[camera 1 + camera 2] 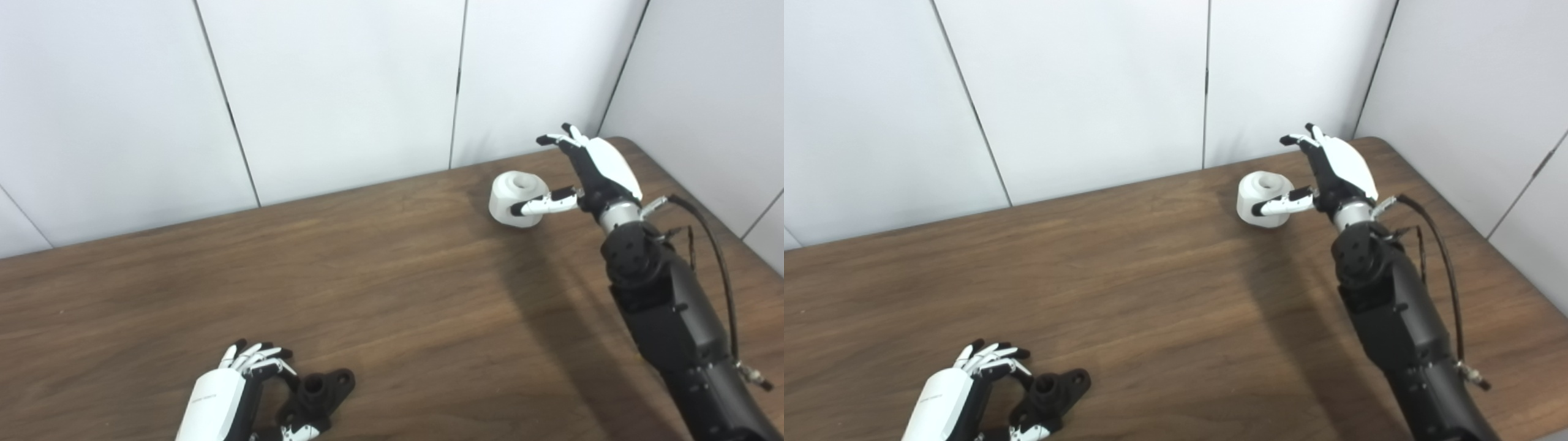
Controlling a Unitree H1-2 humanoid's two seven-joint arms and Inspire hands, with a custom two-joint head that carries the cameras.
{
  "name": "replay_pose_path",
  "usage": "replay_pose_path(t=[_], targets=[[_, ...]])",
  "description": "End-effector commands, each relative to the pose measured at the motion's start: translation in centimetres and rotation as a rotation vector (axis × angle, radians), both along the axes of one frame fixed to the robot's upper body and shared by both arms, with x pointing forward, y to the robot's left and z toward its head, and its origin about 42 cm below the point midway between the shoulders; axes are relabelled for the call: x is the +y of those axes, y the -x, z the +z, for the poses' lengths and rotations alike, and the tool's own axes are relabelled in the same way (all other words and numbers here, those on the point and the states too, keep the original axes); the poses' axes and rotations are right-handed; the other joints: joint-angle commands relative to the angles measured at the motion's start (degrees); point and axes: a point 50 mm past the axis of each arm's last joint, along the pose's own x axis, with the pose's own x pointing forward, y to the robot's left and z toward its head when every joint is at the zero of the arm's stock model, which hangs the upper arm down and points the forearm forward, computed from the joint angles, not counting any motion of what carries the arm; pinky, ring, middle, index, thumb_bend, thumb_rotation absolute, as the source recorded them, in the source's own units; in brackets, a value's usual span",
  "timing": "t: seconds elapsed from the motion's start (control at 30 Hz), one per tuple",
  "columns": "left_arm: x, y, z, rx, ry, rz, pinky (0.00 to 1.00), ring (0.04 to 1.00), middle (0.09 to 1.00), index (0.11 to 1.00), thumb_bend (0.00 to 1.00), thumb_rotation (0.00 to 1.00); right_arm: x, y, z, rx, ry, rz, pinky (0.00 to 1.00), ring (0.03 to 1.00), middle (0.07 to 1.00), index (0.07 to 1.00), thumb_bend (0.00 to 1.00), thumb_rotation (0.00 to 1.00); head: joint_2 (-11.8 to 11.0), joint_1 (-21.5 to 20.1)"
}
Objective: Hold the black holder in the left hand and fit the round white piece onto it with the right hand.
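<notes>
1. Black holder: lies on the wooden table near its front edge, well apart from the white piece; not yet lifted.
2. Left hand: sits just beside the holder, fingers curled at its far left side, thumb below it. Whether the grasp is complete cannot be told; the holder appears to rest on the table.
3. Round white piece: stands upright near the table's far edge, its central recess facing up.
4. Right hand: fingers spread and released, thumb reaching across the front of the piece, apparently touching it; no grip closed.
5. Progress: early. Both hands are at their parts; securing, lifting, bringing together and fitting all remain.
</notes>
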Motion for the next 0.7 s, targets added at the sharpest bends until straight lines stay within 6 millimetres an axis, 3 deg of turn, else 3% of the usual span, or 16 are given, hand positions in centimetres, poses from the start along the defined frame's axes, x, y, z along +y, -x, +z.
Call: replay_pose_path(t=[0.0,0.27,0.67], targets=[[0.3,0.3,-0.1,0.013,-0.027,-0.015,0.96,0.856,0.762,0.486,0.52,0.04,-0.5,-1.2,2.5,-0.032,0.058,0.003,1.00,1.000,1.000,0.850,0.97,0.25,0.0,0.0],[0.5,0.5,-0.1,0.018,-0.017,-0.010,0.98,0.861,0.765,0.486,0.52,0.04,-1.8,-3.2,2.0,0.086,0.095,0.003,1.00,1.000,1.000,0.844,0.99,0.25,0.2,0.1],[0.5,0.6,0.0,0.019,-0.023,-0.008,0.97,0.856,0.760,0.486,0.52,0.04,-2.0,-4.9,1.2,0.187,0.144,-0.008,1.00,1.000,1.000,0.816,0.98,0.28,0.5,0.1]])
